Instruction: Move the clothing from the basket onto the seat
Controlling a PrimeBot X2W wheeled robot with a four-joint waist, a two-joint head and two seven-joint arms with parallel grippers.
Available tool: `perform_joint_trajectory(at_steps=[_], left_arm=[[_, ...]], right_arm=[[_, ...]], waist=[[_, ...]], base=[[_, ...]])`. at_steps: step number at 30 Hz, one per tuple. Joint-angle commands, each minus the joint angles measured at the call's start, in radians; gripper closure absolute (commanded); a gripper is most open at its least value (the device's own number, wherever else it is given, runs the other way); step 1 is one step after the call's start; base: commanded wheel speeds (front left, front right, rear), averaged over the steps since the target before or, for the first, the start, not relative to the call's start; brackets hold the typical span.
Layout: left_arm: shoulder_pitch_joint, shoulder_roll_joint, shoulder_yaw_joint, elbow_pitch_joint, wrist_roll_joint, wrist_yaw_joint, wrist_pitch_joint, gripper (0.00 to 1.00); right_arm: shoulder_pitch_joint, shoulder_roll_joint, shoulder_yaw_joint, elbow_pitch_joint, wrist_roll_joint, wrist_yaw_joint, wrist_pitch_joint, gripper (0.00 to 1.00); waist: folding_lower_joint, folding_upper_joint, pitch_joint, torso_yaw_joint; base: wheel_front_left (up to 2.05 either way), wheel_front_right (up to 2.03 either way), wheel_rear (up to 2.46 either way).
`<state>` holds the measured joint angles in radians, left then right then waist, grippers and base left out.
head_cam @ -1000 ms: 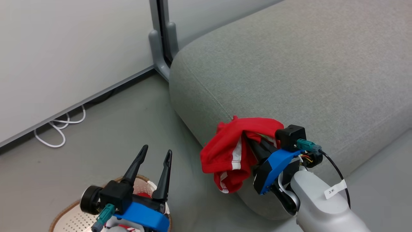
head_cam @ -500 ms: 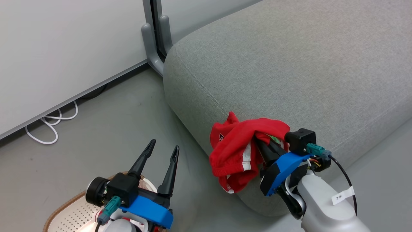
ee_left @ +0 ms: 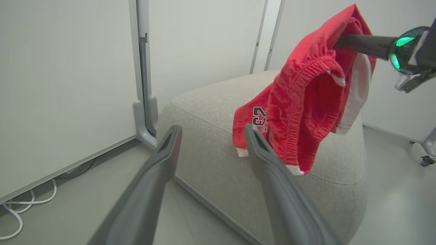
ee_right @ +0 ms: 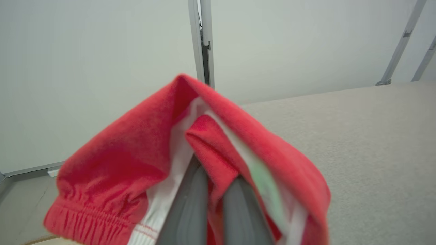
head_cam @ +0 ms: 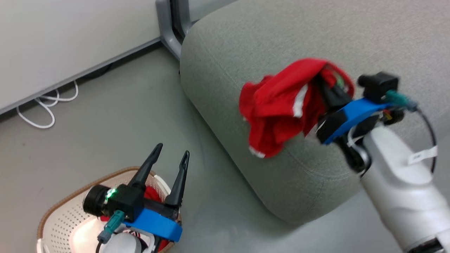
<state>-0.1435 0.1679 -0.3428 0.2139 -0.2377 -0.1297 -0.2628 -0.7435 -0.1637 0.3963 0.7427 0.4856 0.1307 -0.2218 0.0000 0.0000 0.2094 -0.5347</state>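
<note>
My right pincer (ee_right: 216, 170) is clenched on the shorts (head_cam: 277, 105). Both dark fingers sit close together with a fold of red cloth pinched between them, and the rest of the garment is draped over and around the tips. The shorts hang off that pincer in a bunch: gathered elastic band, white side stripe, and a black-and-white "23" on the leg facing my left pincer (head_cam: 173, 149).

They're up in the air over the rounded corner of the seat (head_cam: 246, 45), and the grey cushion spreads out beyond and below the right pincer's fingers. The lowest hem dangles close to the cushion's edge. Whether it brushes the fabric, I can't tell from here.

Over to the left pincer: released, fingers spread wide, nothing between them, tips pointing towards the seat's corner and the hanging shorts. Directly beneath it the basket (head_cam: 58, 221) sits on the floor (head_cam: 105, 123), with its cream perforated wall and brown rim. Inside, under the left pincer's fingers, there's a second red garment (head_cam: 153, 194), mostly hidden by the wrist.

Out past the left pincer's tips, on the side away from the shorts, a white cable (head_cam: 45, 105) loops along the foot of the pale wall (head_cam: 70, 42). A grey post (head_cam: 168, 21) stands just off the seat's corner.
</note>
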Motion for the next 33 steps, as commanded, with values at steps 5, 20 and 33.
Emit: perform_joint_trajectory(at_steps=[5,20,33], left_arm=[[-0.099,0.042,-0.041,-0.041,0.019,-0.001,-0.003,0.00],[-0.333,0.119,-0.120,-0.149,0.043,-0.001,-0.003,0.00],[-0.328,0.123,-0.097,-0.171,0.038,0.014,-0.003,0.00]], right_arm=[[-0.159,-0.120,-0.144,-0.007,0.014,0.000,-0.012,1.00],[-0.271,-0.302,-0.535,0.120,-0.049,0.000,-0.043,1.00],[-0.227,-0.191,-0.696,0.144,-0.194,0.000,-0.044,0.00]], waist=[[0.0000,0.0000,0.189,0.105],[0.0000,0.0000,0.524,0.260],[0.0000,0.0000,0.547,0.276]], base=[[0.00,0.00,0.00],[0.00,0.00,0.00],[0.00,0.00,0.00]])
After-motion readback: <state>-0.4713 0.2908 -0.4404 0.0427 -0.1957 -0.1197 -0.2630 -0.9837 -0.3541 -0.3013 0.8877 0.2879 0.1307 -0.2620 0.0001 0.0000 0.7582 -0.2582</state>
